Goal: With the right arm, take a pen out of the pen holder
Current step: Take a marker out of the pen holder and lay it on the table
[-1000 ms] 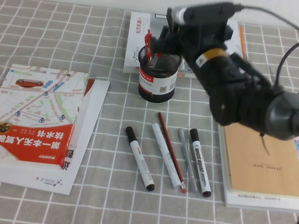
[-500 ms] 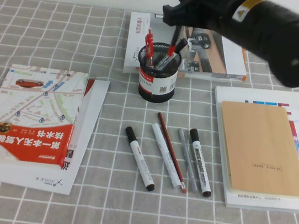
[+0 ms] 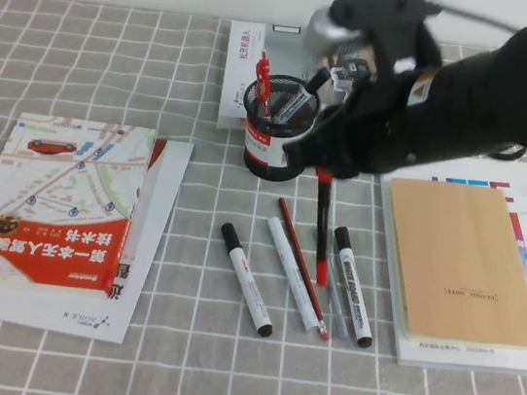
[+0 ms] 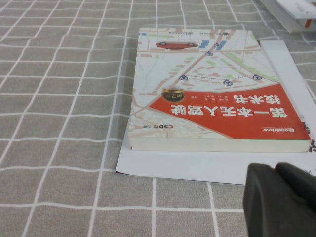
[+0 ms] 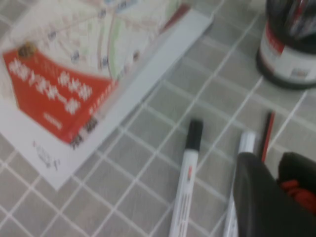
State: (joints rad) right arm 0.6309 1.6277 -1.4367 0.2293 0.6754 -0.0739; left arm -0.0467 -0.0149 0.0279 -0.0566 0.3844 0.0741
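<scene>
**Pen clear of the holder, gripped by the right arm**

High view: the right end effector hangs just beside the mesh pen holder, on its right side, and is clenched on the top of a black-and-red pen. The pen is out of the holder. Its long axis runs from the bench's far edge toward the near edge, with the gripped end farthest away and the red end pointing at the near edge. It appears over the row of loose pens, between a thin red pen and a whiteboard marker. Whether it touches the bench cannot be told. The holder stands mid-bench toward the far edge, with a red pen upright in it. A red map book lies toward the left edge and a brown-covered notebook toward the right.

Left wrist view: the left end effector is off by the map book, its fingers pressed together and grasping nothing.

Right wrist view: the dark fingers clamp a red part of the pen. Beside them lies a black-capped marker, and the holder is above them in the picture.
</scene>
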